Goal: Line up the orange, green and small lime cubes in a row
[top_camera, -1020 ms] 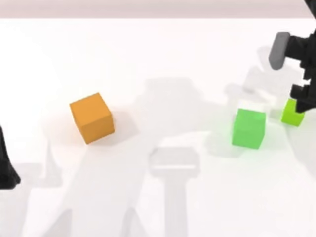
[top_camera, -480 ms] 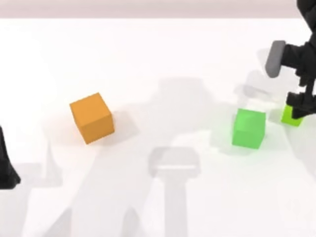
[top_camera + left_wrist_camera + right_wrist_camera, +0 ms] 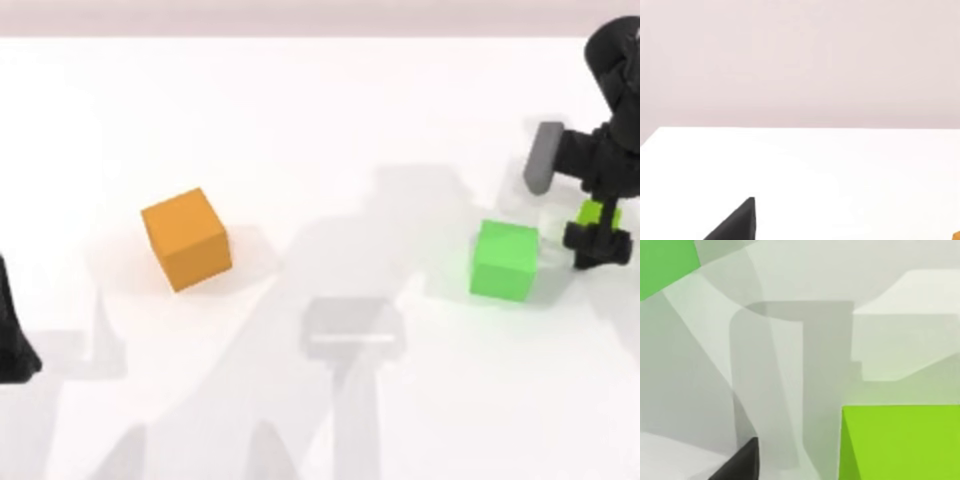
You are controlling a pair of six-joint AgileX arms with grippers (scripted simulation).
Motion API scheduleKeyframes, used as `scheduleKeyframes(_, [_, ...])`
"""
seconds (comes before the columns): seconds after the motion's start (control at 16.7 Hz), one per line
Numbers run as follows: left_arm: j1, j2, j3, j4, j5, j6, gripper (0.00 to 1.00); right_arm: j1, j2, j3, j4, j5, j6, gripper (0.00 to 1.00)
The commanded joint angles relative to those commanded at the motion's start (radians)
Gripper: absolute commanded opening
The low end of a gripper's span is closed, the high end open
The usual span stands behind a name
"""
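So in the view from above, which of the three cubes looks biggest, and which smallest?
From largest to smallest in the top view:
1. orange cube
2. green cube, a bit smaller
3. small lime cube, though the right hand covers most of it, so only a sliver shows.

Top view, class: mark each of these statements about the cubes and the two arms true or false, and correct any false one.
1. The orange cube lies on the table's left half. True.
2. The green cube is stacked on the orange cube. False: it rests on the table, far to the orange cube's right.
3. The right end effector is over the small lime cube. True: the cube shows only partly beneath it, just right of the green cube.
4. The left end effector is at the green cube. False: the left arm is parked at the table's left edge.
5. The three cubes already touch in a row. False: the orange cube sits well apart from the other two.
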Motion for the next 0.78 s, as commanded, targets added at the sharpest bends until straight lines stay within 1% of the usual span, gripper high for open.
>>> scheduleKeyframes(0.12, [0.0,0.0,0.0,0.0,0.0,0.0,1.0,0.0,0.0,0.0,0.0,0.0,0.0,1.0])
scheduleKeyframes(0.78, [0.0,0.0,0.0,0.0,0.0,0.0,1.0,0.0,0.0,0.0,0.0,0.0,0.0,0.17])
